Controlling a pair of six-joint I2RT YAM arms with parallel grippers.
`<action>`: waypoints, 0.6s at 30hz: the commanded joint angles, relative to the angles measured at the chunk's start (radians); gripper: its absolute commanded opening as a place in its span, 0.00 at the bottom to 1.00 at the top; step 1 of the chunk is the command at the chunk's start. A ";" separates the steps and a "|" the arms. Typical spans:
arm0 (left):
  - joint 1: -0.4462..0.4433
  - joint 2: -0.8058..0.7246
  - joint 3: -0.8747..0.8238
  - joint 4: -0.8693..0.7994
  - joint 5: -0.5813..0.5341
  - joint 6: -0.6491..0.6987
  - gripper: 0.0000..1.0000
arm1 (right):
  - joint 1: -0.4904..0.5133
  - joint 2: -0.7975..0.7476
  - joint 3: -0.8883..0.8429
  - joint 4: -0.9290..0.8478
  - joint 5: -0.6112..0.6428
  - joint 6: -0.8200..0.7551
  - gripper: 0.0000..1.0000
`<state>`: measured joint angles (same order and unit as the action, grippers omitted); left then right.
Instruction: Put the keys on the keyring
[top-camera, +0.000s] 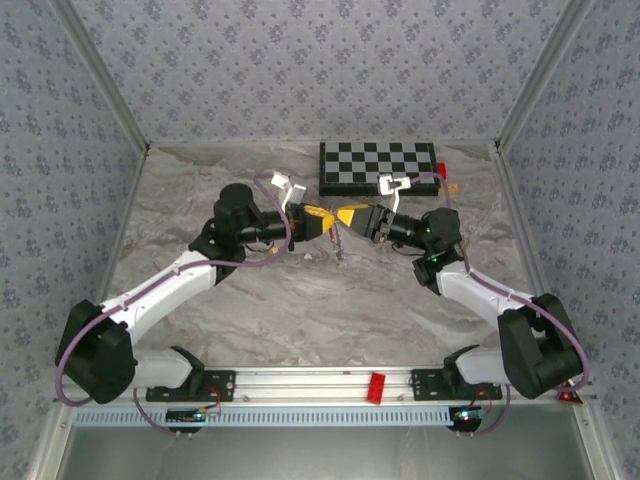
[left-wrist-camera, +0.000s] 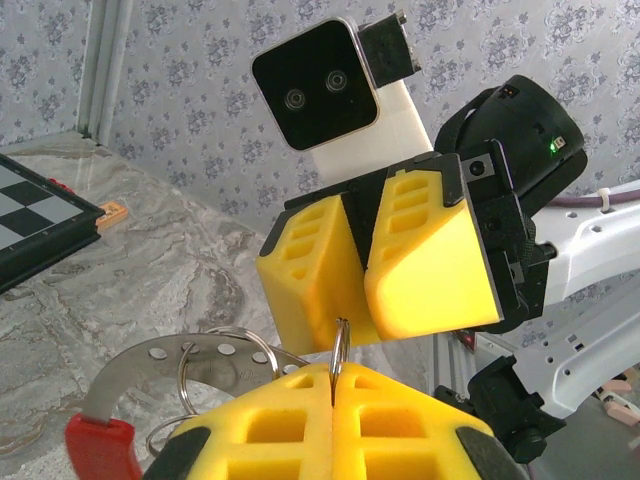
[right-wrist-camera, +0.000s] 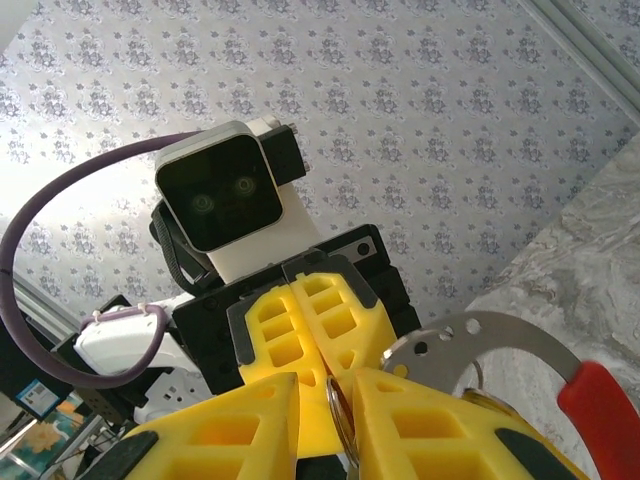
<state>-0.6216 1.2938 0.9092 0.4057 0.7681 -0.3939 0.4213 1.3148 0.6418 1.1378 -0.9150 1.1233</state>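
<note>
the left gripper (left-wrist-camera: 333, 388) has its jaws pressed together on a thin loop of the keyring (left-wrist-camera: 185, 350), likely steadying it in the air, its red end hanging at eight o'clock. at twelve o'clock the right gripper (left-wrist-camera: 362, 300) has its jaws nearly together over that loop; whether they pinch it i cannot tell. the keys are hard to find: a tan speck (left-wrist-camera: 112, 211) by the checkerboard (left-wrist-camera: 40, 225) at ten o'clock may be one.

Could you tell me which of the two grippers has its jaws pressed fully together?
The left gripper: its jaws meet, pinching the thin ring edge-on, whereas the right gripper shows a slight gap between its jaws around that ring.
</note>
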 joint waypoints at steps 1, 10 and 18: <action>0.008 0.013 0.039 0.033 0.011 -0.011 0.00 | 0.006 0.010 0.003 0.105 -0.046 0.041 0.20; 0.017 0.021 0.037 0.037 0.010 -0.016 0.00 | 0.007 0.058 0.010 0.232 -0.068 0.130 0.18; 0.025 0.022 0.031 0.041 0.013 -0.020 0.00 | 0.000 0.058 0.012 0.252 -0.070 0.142 0.12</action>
<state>-0.6109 1.3052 0.9119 0.4229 0.7906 -0.4088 0.4183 1.3762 0.6418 1.2987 -0.9424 1.2469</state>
